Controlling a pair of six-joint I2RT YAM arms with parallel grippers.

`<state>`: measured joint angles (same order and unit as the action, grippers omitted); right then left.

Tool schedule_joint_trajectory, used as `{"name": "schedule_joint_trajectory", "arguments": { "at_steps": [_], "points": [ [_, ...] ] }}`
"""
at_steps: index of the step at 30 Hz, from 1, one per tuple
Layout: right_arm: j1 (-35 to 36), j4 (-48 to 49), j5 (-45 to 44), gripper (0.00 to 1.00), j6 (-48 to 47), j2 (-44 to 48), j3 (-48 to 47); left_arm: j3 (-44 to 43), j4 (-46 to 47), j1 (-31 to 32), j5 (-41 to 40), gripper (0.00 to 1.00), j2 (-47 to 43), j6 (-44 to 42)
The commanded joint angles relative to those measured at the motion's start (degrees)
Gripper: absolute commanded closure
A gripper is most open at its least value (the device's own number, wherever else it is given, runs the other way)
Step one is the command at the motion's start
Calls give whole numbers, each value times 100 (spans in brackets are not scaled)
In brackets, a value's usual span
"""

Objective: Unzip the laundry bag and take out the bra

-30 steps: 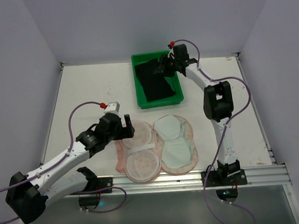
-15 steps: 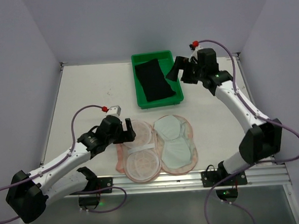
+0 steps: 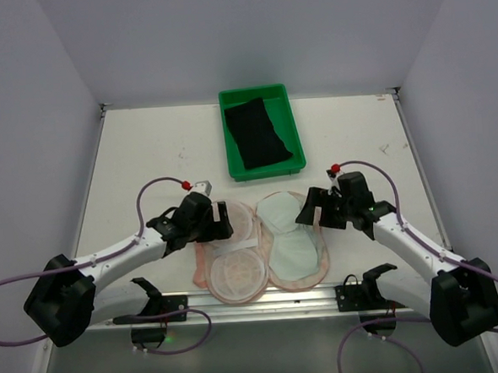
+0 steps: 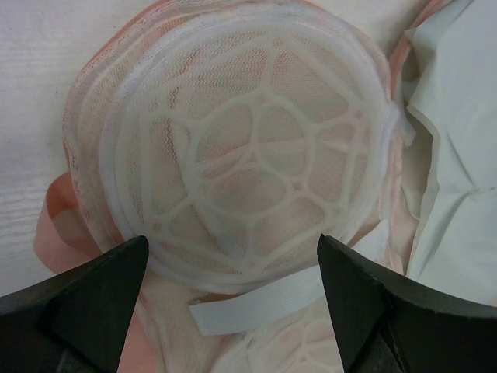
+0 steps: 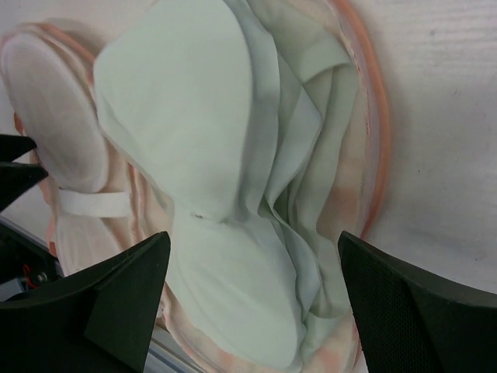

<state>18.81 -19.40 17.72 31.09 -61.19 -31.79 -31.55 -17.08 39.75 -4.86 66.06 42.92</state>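
Note:
The laundry bag [image 3: 236,276] lies unzipped and spread flat near the table's front edge, pink-rimmed, with white mesh domes [image 4: 248,155] in its left half. A pale mint bra [image 3: 293,247] with two folded cups [image 5: 194,116] lies in the right half, inside the pink zipper edge [image 5: 377,155]. My left gripper [image 3: 222,223] hovers open over the upper left dome, its fingers [image 4: 101,287] straddling a white elastic strap [image 4: 272,305]. My right gripper [image 3: 308,212] hangs open above the bra, holding nothing [image 5: 255,249].
A green plastic tray [image 3: 231,158] stands at the back centre with a black garment [image 3: 261,135] lying in it. The aluminium rail [image 3: 323,293] runs along the near edge just below the bag. Grey walls close in the table on three sides.
My right arm has swung from the green tray down to the bag's right half, leaving the black garment in the tray. My left gripper has shifted slightly right over the left dome.

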Motion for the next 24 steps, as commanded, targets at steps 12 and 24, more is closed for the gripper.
{"name": "schedule_joint_trajectory", "arguments": {
  "at_steps": [12,24],
  "points": [
    [316,1351,453,23,117,-191,428,246,882,-28,293,8,723,252],
    [606,1738,347,23,152,-1158,244,35,364,-28,73,8,460,287]
  ]
}}
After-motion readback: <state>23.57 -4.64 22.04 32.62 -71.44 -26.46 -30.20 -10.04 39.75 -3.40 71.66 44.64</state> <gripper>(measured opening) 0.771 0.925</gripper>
